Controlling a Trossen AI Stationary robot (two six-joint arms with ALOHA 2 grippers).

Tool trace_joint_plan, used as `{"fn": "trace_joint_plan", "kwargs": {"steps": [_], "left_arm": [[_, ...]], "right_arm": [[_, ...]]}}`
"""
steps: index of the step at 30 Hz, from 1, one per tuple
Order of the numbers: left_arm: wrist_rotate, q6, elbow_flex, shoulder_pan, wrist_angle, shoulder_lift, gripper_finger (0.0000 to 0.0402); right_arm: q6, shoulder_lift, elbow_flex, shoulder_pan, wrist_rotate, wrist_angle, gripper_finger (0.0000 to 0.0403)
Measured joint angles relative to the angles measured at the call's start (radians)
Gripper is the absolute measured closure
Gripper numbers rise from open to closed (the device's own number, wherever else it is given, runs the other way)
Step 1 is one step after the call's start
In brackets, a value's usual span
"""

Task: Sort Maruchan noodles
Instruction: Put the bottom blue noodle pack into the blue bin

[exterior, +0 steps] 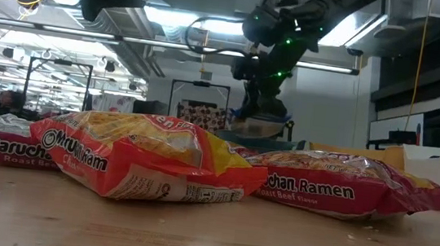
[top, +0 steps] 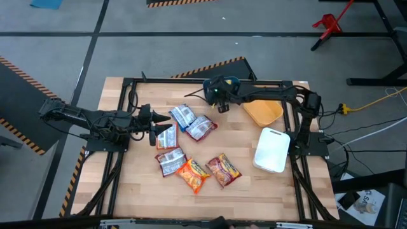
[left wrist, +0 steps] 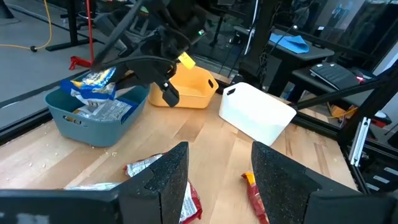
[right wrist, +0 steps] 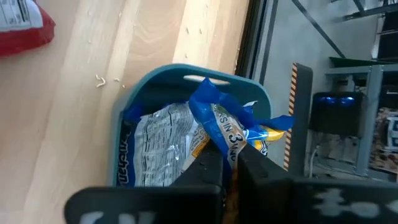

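Your right hand point(right wrist: 229, 163) clenched on a blue-and-yellow Maruchan packet point(right wrist: 227, 127) over the teal bin point(right wrist: 186, 76), your left hand point(left wrist: 214, 171) released above loose packets point(top: 197, 166) on the tabletop point(top: 254, 191)

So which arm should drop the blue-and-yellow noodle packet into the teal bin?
Right: its hand is shut on the blue-and-yellow plastic noodle packet, directly over the teal plastic bin. The left hand is open over the table's packets.

Blue packet point(right wrist: 227, 127) pinched over bin, others point(top: 191, 152) scattered mid-table
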Motion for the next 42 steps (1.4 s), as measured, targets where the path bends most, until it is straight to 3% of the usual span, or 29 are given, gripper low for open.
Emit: {"fn": "trace_joint_plan", "kwargs": {"steps": [13, 17, 23, 30, 39, 42], "left_arm": [[0.000, 0.000, 0.000, 0.000, 0.000, 0.000, 0.0232], [0.000, 0.000, 0.000, 0.000, 0.000, 0.000, 0.0232], [0.000, 0.000, 0.000, 0.000, 0.000, 0.000, 0.0232], [0.000, -0.007, 0.000, 0.000, 0.000, 0.000, 0.0232], [0.000, -0.007, 0.000, 0.000, -0.005, 0.000, 0.0232], [0.000, -0.007, 0.000, 0.000, -0.006, 0.000, 0.0232]], "right_arm": [[-0.001, 0.000, 0.000, -0.052, -0.093, 0.008, 0.0391], [-0.006, 0.000, 0.000, -0.052, -0.114, 0.007, 0.0354], [-0.013, 0.000, 0.000, -0.052, -0.136, -0.003, 0.0268], [0.007, -0.024, 0.000, -0.036, -0.076, -0.073, 0.0203], [0.116, -0.055, 0.002, -0.025, -0.129, -0.317, 0.0212], [0.117, -0.037, 0.001, -0.025, -0.069, -0.320, 0.0220]]}}
